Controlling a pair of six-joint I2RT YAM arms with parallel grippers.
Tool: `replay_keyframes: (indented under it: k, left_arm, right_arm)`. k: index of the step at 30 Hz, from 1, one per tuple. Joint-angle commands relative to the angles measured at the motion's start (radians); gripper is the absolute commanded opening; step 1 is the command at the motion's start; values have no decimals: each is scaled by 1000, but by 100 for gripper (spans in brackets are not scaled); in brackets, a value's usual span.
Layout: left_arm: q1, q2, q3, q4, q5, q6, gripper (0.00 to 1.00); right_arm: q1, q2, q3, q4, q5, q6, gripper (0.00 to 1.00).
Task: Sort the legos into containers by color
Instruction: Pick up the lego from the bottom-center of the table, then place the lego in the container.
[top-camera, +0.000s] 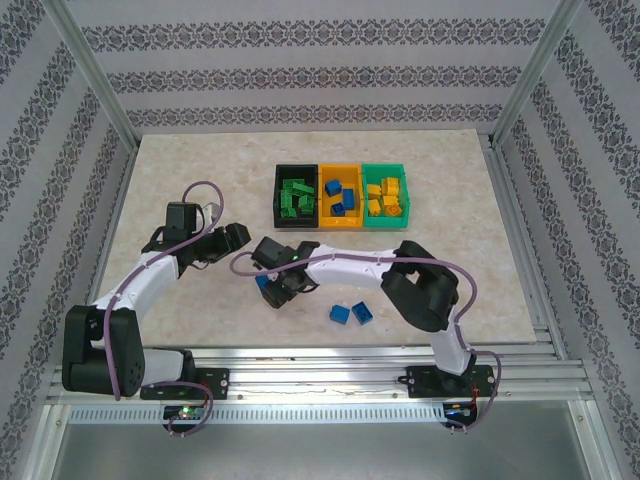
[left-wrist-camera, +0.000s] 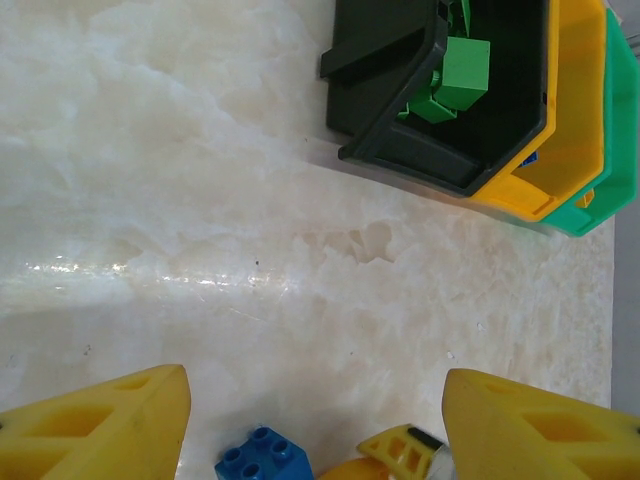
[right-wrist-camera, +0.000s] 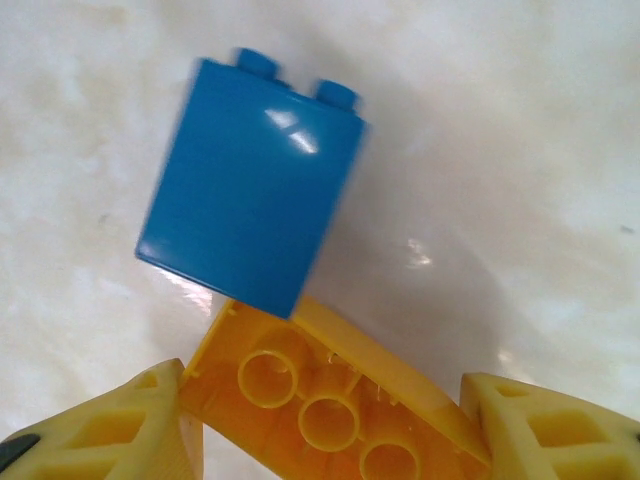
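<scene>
My right gripper (right-wrist-camera: 325, 430) is shut on an orange-yellow lego (right-wrist-camera: 330, 400), which lies hollow side toward the camera with one finger at each end. A blue lego (right-wrist-camera: 250, 190) lies on its side against that brick's far edge. From above, the right gripper (top-camera: 275, 285) is low over the table at centre-left, beside that blue lego (top-camera: 263, 284). My left gripper (left-wrist-camera: 315, 420) is open and holds nothing; the blue lego (left-wrist-camera: 262, 460) sits near its fingers. The black bin (top-camera: 281, 192) holds green legos, the orange-yellow bin (top-camera: 340, 167) blue ones, the green bin (top-camera: 385, 167) orange-yellow ones.
Two more blue legos (top-camera: 341, 314) (top-camera: 362, 312) lie near the table's front edge, right of the right gripper. The three bins stand side by side at the back centre. The left gripper (top-camera: 240, 237) hovers just left of the right one.
</scene>
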Motion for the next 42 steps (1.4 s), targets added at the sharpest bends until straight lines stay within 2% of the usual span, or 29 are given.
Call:
replay_keyframes:
  k: [1, 7, 12, 17, 20, 28, 34, 37, 39, 42]
  left_arm:
    - [13, -26, -9, 10, 21, 1, 67]
    - [10, -27, -26, -18, 34, 20, 67]
    - [5, -41, -57, -35, 40, 25, 67]
    - [-16, -51, -78, -33, 32, 8, 67]
    - [-44, -49, -79, -30, 28, -6, 67]
    - [-111, -91, -47, -159, -43, 50, 67]
    - [-148, -114, -34, -227, -86, 79, 68]
    - [-182, -88, -24, -247, -101, 97, 69]
    - [-213, -60, -11, -258, -118, 111, 73]
    - [-259, -17, 12, -264, -143, 121, 75]
  right_arm:
    - [-70, -118, -45, 37, -3, 22, 48]
    - [-243, -263, -111, 66, -29, 1, 49]
    - [-451, -331, -135, 106, -74, -8, 50]
    - [-641, -304, -118, 201, -171, 9, 52]
    - [-717, -236, -71, 239, -209, 25, 52]
    - [-787, -82, 80, 216, -138, -4, 58]
    - [-831, -65, 59, 244, -136, 0, 60]
    - [-836, -72, 44, 245, -123, -4, 72]
    - [-839, -84, 29, 253, -112, -10, 80]
    - [-840, -97, 24, 241, -116, -24, 84]
